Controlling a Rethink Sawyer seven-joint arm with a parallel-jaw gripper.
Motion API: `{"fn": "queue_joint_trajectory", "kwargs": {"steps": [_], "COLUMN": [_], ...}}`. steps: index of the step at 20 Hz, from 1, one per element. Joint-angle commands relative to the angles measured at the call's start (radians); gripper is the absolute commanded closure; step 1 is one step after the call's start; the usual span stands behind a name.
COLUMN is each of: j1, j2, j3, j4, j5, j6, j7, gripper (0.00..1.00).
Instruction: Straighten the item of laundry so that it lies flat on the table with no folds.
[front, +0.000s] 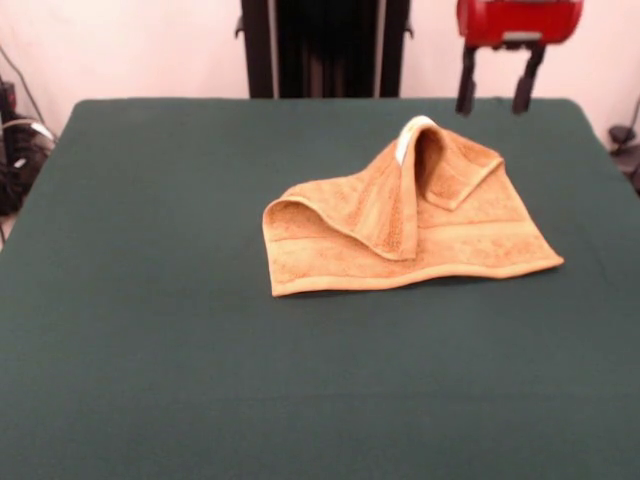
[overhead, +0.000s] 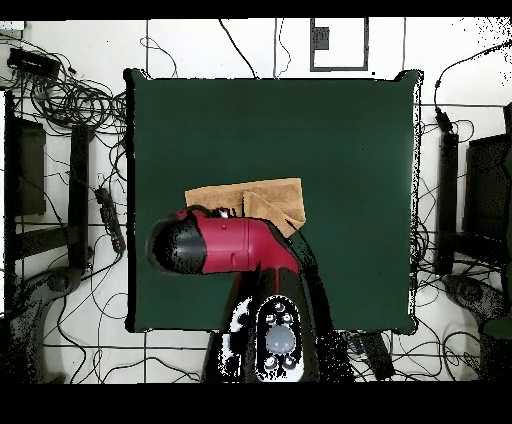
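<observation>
One towel (front: 400, 225) lies right of centre in the front view, on the dark green table (front: 150, 300). Its orange-tan cloth is not flat: the lower edge runs along the table as a straight strip with a woven band above it, while the upper part is bunched up into a peak. A white tag (front: 408, 135) shows at the top of that peak, and a fold curls over on the left side of the heap. At the upper right of the frame the gripper (front: 497, 92) hangs from the red arm (front: 520, 20), above and behind the towel and apart from it; its two black fingers (front: 466, 85) stand spread with a clear gap between them and nothing held. In the overhead view the arm (overhead: 225, 245) crosses the lower middle of the frame and covers the lower part of the towel (overhead: 250, 195), so only the cloth's upper portion shows near the table's (overhead: 350, 150) centre
</observation>
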Motion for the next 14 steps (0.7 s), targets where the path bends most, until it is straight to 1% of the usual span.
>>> {"fn": "queue_joint_trajectory", "kwargs": {"steps": [1, 6, 10, 14], "j1": [-0.024, -0.063, -0.093, -0.108], "j2": [0.164, 0.22, 0.253, 0.273], "j3": [0.136, 0.179, 0.205, 0.206], "j4": [-0.1, -0.135, -0.137, -0.122], "j5": [0.041, 0.028, 0.009, -0.012], "j6": [-0.077, -0.118, -0.156, -0.201], "j7": [0.121, 0.089, 0.079, 0.089], "gripper": [0.0, 0.0, 0.0, 0.0]}}
